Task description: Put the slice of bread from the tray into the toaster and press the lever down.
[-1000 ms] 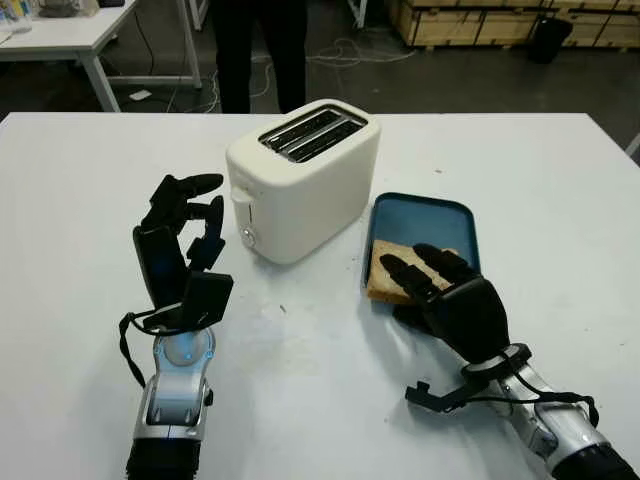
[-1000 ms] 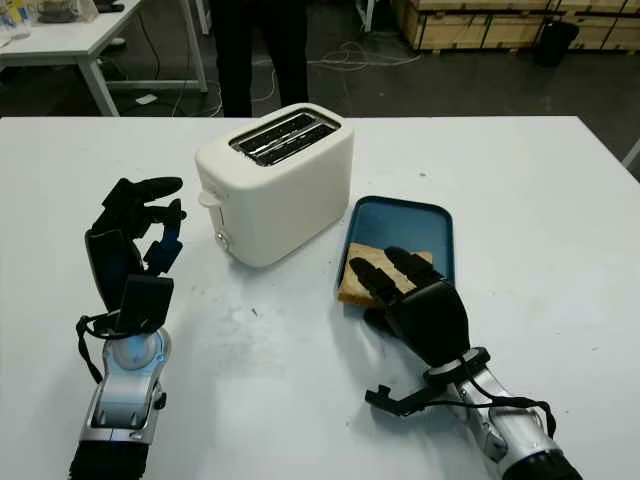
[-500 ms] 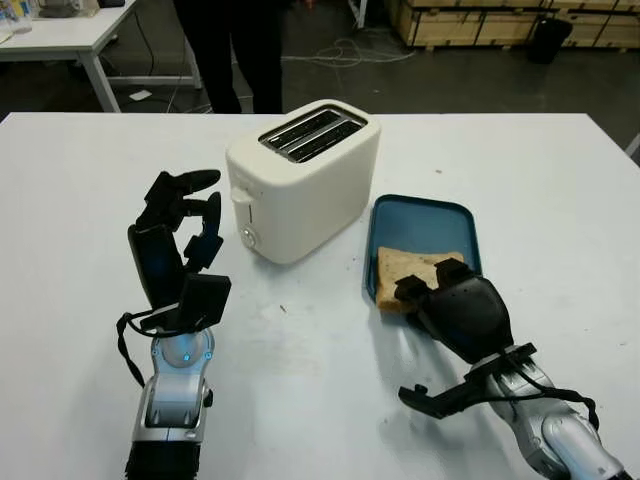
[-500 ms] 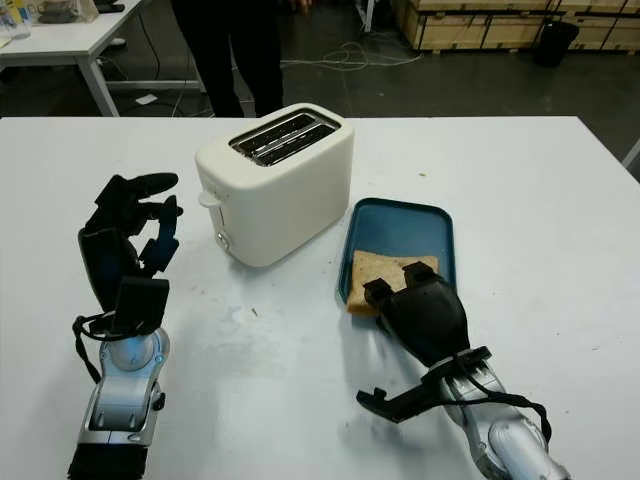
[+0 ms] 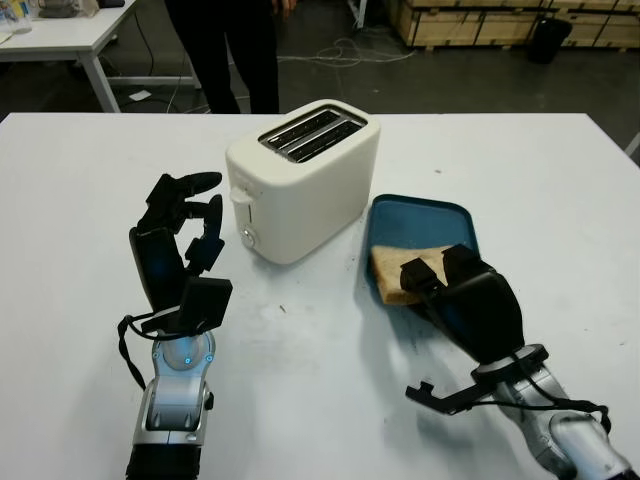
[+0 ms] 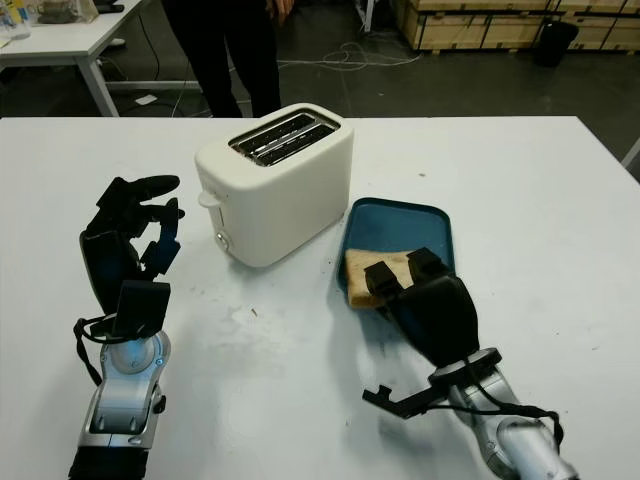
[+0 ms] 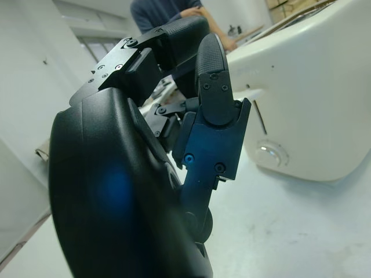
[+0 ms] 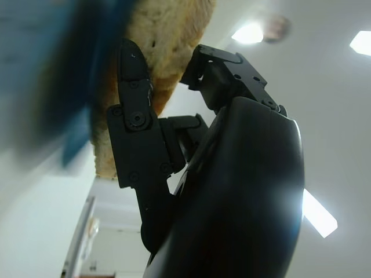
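Observation:
The white toaster [image 5: 305, 180] stands mid-table with both slots empty and its lever [image 5: 238, 197] up on the end facing my left hand. To its right lies the blue tray [image 5: 430, 215]. The slice of bread [image 5: 388, 274] sits at the tray's near left edge, and my right hand [image 5: 432, 272] is shut on it, fingers curled over its top. In the right wrist view the bread [image 8: 156, 52] is pinched between the black fingers [image 8: 134, 110]. My left hand [image 5: 200, 200] is open, held upright left of the toaster and apart from it.
A person [image 5: 225, 50] in dark clothes stands at the table's far edge behind the toaster. Another white table [image 5: 60, 35] is at the far left, and wooden crates [image 5: 470, 20] are at the back right. Bare white tabletop [image 5: 300, 350] lies between my arms.
My right hand went from lying over the bread to curling its fingers shut on it, and the slice has shifted slightly. The person behind stepped left. My left hand stayed put.

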Controlling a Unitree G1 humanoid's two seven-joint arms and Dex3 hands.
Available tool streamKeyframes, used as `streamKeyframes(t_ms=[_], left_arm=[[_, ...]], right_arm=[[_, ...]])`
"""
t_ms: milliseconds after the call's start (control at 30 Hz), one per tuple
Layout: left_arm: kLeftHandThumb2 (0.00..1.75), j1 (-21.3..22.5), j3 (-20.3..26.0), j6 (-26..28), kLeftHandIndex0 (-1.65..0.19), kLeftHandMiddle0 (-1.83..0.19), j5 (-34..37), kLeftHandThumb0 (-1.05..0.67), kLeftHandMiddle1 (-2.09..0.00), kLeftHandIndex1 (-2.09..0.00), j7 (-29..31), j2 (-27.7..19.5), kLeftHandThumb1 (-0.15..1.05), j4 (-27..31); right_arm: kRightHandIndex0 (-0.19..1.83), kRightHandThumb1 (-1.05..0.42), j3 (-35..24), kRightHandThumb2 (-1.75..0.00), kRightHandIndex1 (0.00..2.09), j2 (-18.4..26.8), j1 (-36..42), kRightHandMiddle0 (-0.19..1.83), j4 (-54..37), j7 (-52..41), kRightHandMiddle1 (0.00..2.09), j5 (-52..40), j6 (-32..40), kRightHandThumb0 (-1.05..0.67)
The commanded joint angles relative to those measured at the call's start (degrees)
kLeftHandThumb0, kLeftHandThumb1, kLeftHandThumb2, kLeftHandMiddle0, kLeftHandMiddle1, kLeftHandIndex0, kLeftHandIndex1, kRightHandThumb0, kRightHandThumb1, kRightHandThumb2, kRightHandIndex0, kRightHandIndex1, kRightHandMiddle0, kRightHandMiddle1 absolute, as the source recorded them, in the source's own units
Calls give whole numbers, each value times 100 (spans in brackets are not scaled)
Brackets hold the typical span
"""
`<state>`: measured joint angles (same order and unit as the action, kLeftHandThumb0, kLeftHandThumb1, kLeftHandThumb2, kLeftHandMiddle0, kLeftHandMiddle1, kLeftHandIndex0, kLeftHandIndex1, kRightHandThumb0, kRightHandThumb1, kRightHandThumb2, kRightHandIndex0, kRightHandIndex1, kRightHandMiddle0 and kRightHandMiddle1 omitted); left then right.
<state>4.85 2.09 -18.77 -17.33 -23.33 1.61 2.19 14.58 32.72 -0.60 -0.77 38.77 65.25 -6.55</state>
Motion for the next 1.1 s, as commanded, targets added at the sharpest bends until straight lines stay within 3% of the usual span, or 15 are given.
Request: streamKeyframes(t_ms=[0,133,267,333,433,500,600,700,800,833,933,1000,1067], left_arm=[[34,-40,-27,-59,-66,-66,-13,-47,-125,-86,15,23,92,56],[34,-30,-43,-56,-66,-66,-20,-46,-125,-86,22,22,92,54],[35,-19,-55,-13,-66,-66,-40,-47,-125,-85,9,34,92,69],[35,-13,-58,1,-66,-66,-20,-47,-125,-85,17,49,92,85],[35,-1,-54,4,-66,-65,-27,-47,-126,-85,18,49,92,87],[35,4,-57,27,-66,-65,-39,-47,-126,-85,17,53,92,105],[35,11,-61,26,-66,-65,-45,-47,-126,-85,24,45,92,108],[35,20,-57,10,-66,-65,-56,-47,-127,-86,7,40,92,82],[35,16,-55,28,-66,-65,-58,-47,-127,-86,-3,49,92,75],[35,8,-59,49,-66,-65,-56,-47,-127,-86,3,55,92,88],[35,-6,-62,71,-66,-64,-49,-47,-126,-86,16,64,92,109],[35,-11,-57,69,-66,-65,-42,-47,-126,-86,19,66,92,110],[35,-6,-49,38,-65,-65,-29,-46,-126,-86,25,59,92,92]], right_arm=[[60,-92,-164,-17,175,76,-272,46,92,373,155,-175,-224,-41],[59,-92,-319,-15,174,277,-648,57,307,791,133,-316,-653,-40],[61,-92,-458,-13,172,436,-953,58,525,813,132,-558,-1030,-41],[72,-92,-517,-16,150,546,-1077,72,590,632,100,-659,-1134,-42],[75,-92,-586,-20,139,691,-1262,81,704,404,79,-867,-1375,-42],[79,-92,-656,-20,123,803,-1419,90,834,-15,51,-1420,-1786,-40],[82,-92,-803,-18,117,1023,-1818,98,1040,-758,36,-2165,-2264,-42],[74,-92,-850,-18,139,1193,-2627,99,1606,-1398,48,-2738,-2878,-45],[76,-92,-724,-16,148,1289,-3538,109,2332,-1744,32,-2769,-3399,-43],[76,-92,-611,-18,161,1315,-3958,110,2657,-1742,47,-2578,-3553,-44],[83,-92,-257,-21,169,1206,-5184,94,3626,-1907,109,-2265,-3865,-47],[88,-92,-39,-19,167,1057,-5880,92,4254,-2029,124,-2195,-4029,-46],[96,-92,193,-13,161,873,-6554,95,4922,-2029,125,-2066,-4177,-43]])
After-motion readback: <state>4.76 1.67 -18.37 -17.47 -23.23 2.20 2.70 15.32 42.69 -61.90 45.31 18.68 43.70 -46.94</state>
